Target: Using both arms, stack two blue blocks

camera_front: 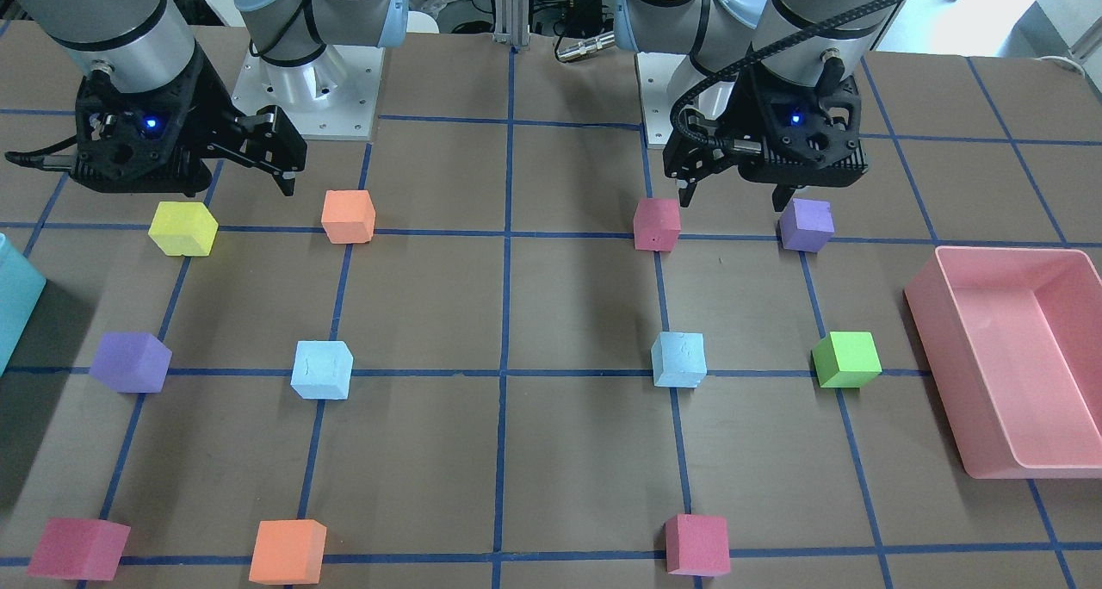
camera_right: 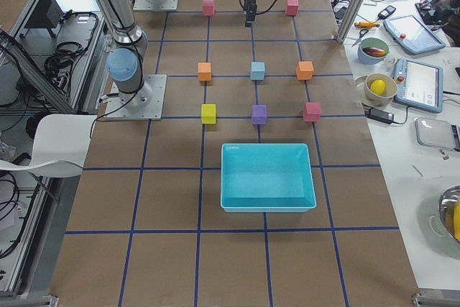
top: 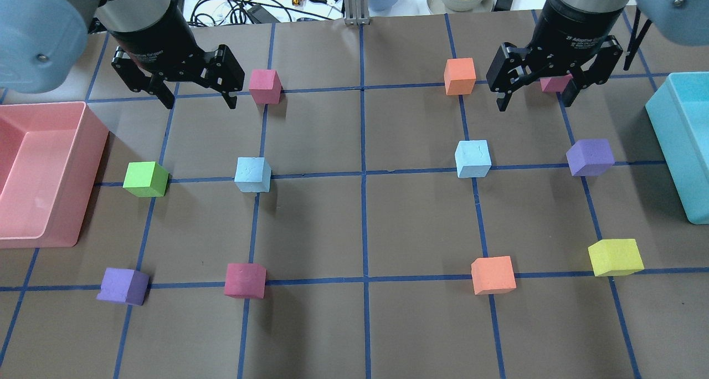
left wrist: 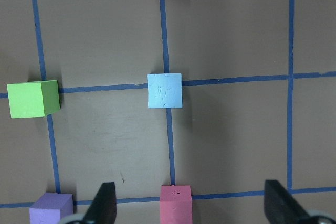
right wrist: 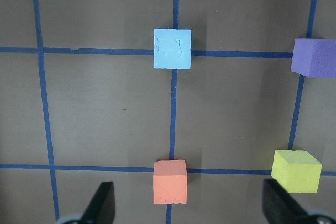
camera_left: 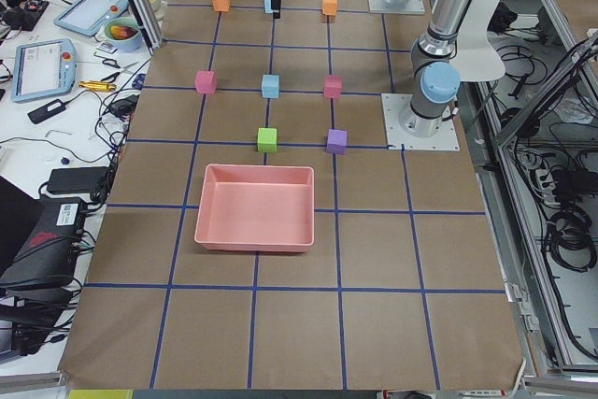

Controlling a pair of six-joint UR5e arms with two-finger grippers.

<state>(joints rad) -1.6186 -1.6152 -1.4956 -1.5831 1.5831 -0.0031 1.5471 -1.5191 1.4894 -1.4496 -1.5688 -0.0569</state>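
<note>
My left gripper (top: 198,93) and right gripper (top: 536,97) hang empty, jaws wide. The left blue block (top: 252,174) and right blue block (top: 473,158) rest well apart on the table (top: 310,229). I should centre over each, jaws square to its faces.

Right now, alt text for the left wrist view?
A pale blue block sits at the picture's centre, ahead of the open, empty left gripper. A green block is at the left edge; a pink block and a purple block lie near the gripper.

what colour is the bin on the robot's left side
The bin is pink, clearest in the overhead view.
</note>
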